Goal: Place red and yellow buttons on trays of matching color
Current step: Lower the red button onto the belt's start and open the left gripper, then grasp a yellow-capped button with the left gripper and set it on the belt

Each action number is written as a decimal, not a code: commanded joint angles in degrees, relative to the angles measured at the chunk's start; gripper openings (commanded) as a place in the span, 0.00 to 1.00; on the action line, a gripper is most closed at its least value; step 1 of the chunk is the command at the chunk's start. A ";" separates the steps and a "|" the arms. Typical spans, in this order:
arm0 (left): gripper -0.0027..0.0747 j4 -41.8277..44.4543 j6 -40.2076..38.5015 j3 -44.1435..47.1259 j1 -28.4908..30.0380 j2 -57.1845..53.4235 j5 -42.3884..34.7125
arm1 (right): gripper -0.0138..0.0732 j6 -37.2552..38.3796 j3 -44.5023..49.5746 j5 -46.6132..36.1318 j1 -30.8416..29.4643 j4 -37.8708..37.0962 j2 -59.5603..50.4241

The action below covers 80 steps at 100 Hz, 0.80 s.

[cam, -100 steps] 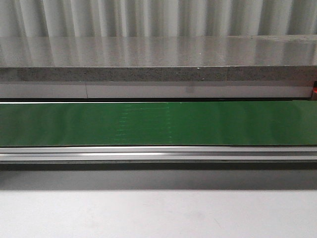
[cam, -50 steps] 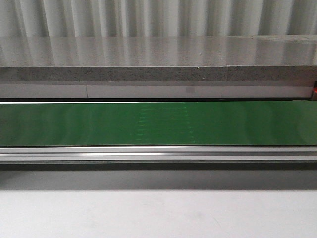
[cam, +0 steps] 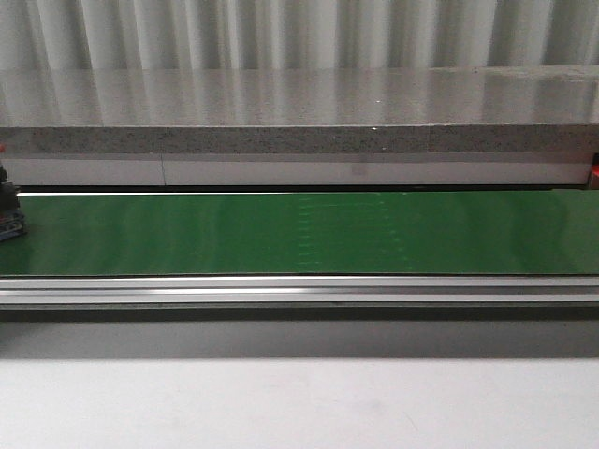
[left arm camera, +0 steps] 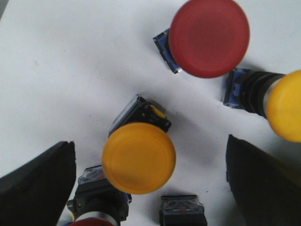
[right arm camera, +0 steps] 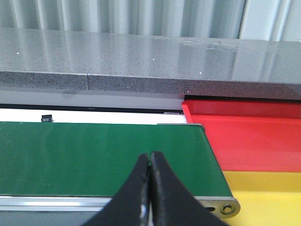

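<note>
The left claw (left arm camera: 150, 188) gapes empty over a stiff, top-heavy yellow button (left arm camera: 138, 157), best pinched across its slick cap; the right claw (right arm camera: 149, 188) is closed, empty.

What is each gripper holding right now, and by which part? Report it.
Nothing is held. The left gripper is open above a yellow button, its fingers clear of it. The right gripper is shut on nothing, in front of the green belt.
</note>
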 commanded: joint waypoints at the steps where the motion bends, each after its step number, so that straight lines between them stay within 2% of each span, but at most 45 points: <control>1: 0.83 0.00 -0.55 -1.81 0.03 -1.93 -1.26 | 0.08 0.05 0.13 -4.68 -0.28 -0.58 -0.98; 14: 0.76 0.00 -0.55 -1.81 0.03 -1.17 -1.26 | 0.08 0.05 0.13 -4.68 -0.28 -0.58 -0.98; 33: 0.53 0.00 -0.55 -1.81 0.03 -1.07 -1.14 | 0.08 0.05 0.13 -4.68 -0.28 -0.58 -0.98; 45: 0.44 0.00 -0.55 -1.81 0.03 -1.07 -1.56 | 0.08 0.05 0.13 -4.68 -0.28 -0.58 -0.98; 80: 0.41 0.06 0.47 -1.81 -0.18 -3.47 -0.66 | 0.08 0.05 0.13 -4.68 -0.28 -0.58 -0.98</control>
